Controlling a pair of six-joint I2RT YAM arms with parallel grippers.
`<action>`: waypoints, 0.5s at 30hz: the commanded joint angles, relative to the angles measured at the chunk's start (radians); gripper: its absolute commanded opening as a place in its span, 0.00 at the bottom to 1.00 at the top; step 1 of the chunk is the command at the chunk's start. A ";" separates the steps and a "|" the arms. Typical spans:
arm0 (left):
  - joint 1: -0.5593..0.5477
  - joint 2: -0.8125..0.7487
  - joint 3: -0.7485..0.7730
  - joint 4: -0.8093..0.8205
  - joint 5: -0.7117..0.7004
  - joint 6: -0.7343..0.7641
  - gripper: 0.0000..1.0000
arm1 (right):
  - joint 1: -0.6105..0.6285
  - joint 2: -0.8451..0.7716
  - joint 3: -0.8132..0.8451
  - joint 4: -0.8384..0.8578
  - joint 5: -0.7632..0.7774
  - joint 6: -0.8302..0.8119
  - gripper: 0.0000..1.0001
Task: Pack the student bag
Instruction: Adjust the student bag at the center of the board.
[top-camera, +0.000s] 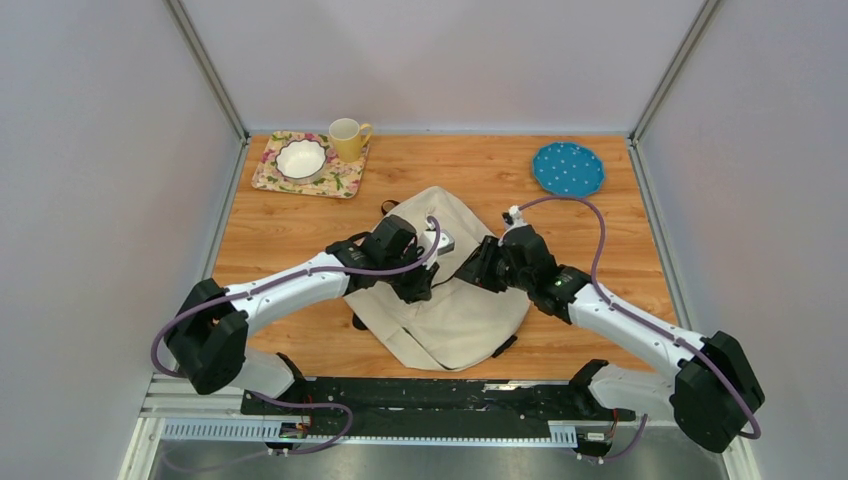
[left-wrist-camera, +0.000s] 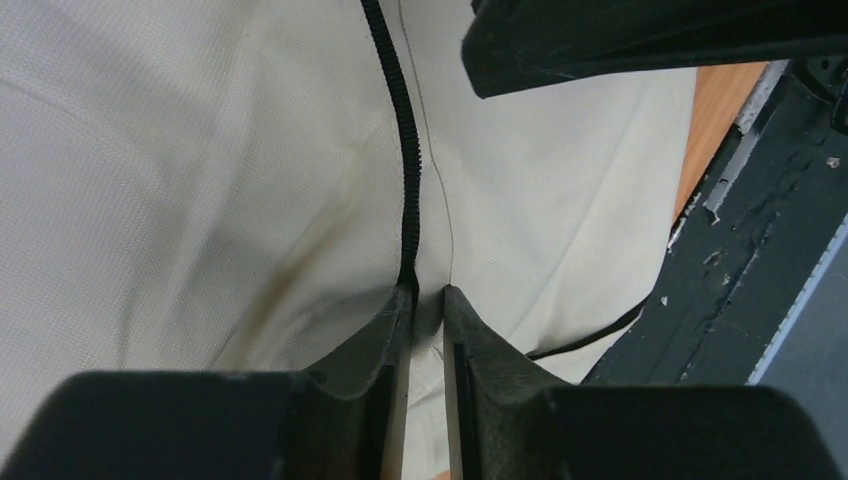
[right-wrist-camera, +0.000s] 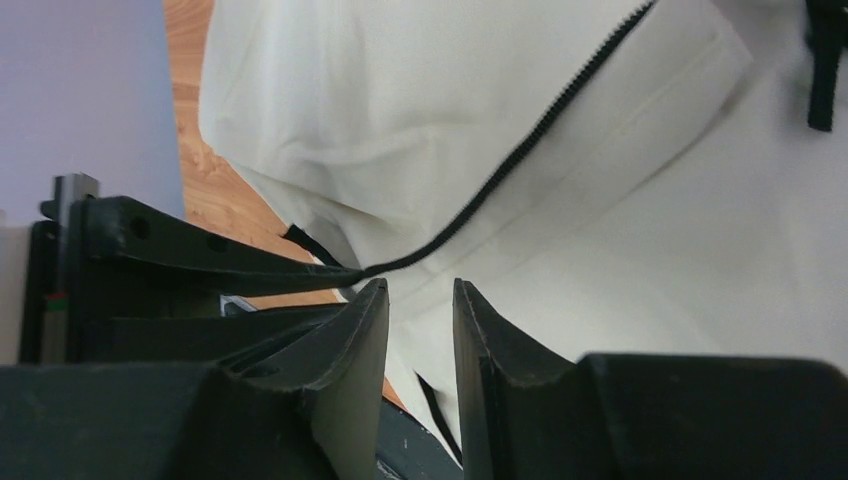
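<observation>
The student bag (top-camera: 455, 320) is soft and floppy, so pinch cloth beside the zip (left-wrist-camera: 405, 150). Your left hand (left-wrist-camera: 425, 292) pinches it there; your right hand (right-wrist-camera: 420, 285), I cannot tell.

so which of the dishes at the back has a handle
The yellow mug at the back left, beside the white bowl; that bowl and the blue dotted plate on the right have no handle.
</observation>
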 joint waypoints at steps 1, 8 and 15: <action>-0.015 -0.004 0.013 -0.074 0.120 0.029 0.19 | -0.005 0.030 0.100 0.022 -0.024 -0.049 0.31; -0.015 -0.041 0.010 -0.074 0.134 0.030 0.00 | -0.007 0.165 0.204 0.022 -0.051 -0.064 0.17; -0.014 -0.151 -0.048 0.006 0.091 0.003 0.00 | -0.005 0.304 0.253 -0.038 0.026 -0.099 0.07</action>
